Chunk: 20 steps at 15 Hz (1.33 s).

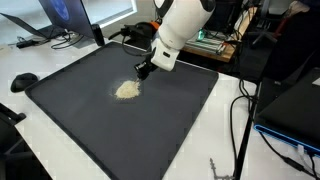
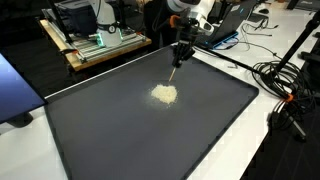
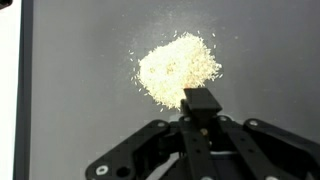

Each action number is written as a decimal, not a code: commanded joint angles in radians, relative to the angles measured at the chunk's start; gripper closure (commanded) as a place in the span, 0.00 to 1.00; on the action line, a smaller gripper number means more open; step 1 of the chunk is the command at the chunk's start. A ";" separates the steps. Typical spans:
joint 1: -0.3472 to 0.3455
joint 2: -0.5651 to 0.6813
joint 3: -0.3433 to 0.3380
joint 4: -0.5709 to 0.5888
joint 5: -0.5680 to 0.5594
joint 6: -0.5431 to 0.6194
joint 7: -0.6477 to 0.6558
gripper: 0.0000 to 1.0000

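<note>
We found the pincer (image 3: pixel 202 100) drawn tight, its fingers pressed together into one narrow dark tip, and we could make out a thin pale stick pinched between them. It hung slanting down over the dark mat (image 1: pixel 80 120), a little nearer the mat's arm-side edge than the heap of pale grains (image 3: pixel 178 68), which lay close to the middle of the mat. In the wrist view the tip overlapped the heap's near rim. In both exterior views the pincer (image 1: pixel 145 70) (image 2: pixel 179 62) stood just beside the heap (image 1: pixel 127 90) (image 2: pixel 165 95) and well above the mat's surface, so we could tell that it touched no grains. We judged the closed, tilted pose sensible for such loose stuff, since a single slim point meets small grains more cleanly than two spread fingers would. The heap sat well inside the mat, far from every border, which we took as a way of keeping stray grains on the mat and off the white bench (image 2: pixel 260 140) surrounding it. The mat's dark, even face also set the pale grains off sharply. Cables (image 2: pixel 285 80) lay off the mat, beyond one of its edges.
</note>
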 commanded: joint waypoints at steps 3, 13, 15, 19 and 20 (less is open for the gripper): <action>-0.032 0.006 0.029 -0.006 -0.072 0.033 -0.038 0.97; -0.080 0.063 0.035 0.026 -0.111 0.112 -0.156 0.97; -0.086 0.073 0.034 0.035 -0.108 0.111 -0.174 0.97; -0.097 0.098 0.032 0.056 -0.103 0.114 -0.208 0.97; -0.098 0.105 0.032 0.061 -0.100 0.111 -0.215 0.97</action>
